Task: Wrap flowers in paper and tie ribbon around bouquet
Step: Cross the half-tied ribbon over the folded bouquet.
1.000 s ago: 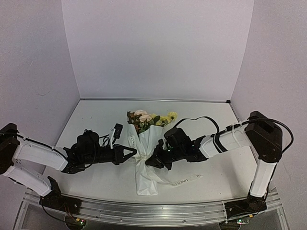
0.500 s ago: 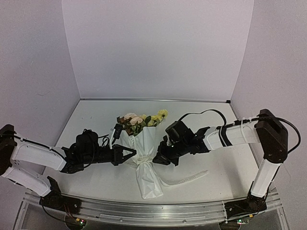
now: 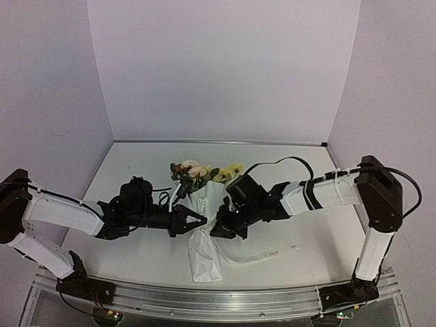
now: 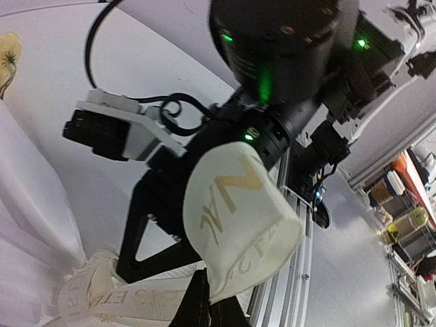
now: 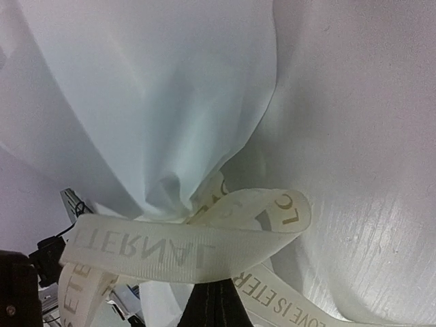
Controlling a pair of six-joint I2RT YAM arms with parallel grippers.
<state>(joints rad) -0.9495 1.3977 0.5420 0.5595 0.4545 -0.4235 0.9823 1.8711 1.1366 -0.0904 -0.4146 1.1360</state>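
The bouquet lies mid-table in the top view, its flowers [image 3: 197,172] pointing away and the white paper [image 3: 204,255] cone pointing toward the near edge. The cream ribbon [image 3: 266,255] circles the cone's waist and one tail trails right across the table. My left gripper [image 3: 199,222] is at the waist from the left, and my right gripper [image 3: 216,230] meets it from the right. In the left wrist view the left gripper [image 4: 208,306] is shut on a loop of ribbon [image 4: 238,218]. In the right wrist view the right gripper [image 5: 216,300] is shut on a ribbon [image 5: 170,255] band beside the gathered paper [image 5: 157,102].
The white table [image 3: 122,170] is enclosed by pale walls at the back and both sides. A metal rail [image 3: 272,303] with both arm bases runs along the near edge. The right arm's cable [image 3: 286,163] arcs over the table to the right of the bouquet.
My left gripper has moved right, up against the bouquet's waist. The right gripper has barely moved. The bouquet has tilted and the ribbon tail has slid on the table.
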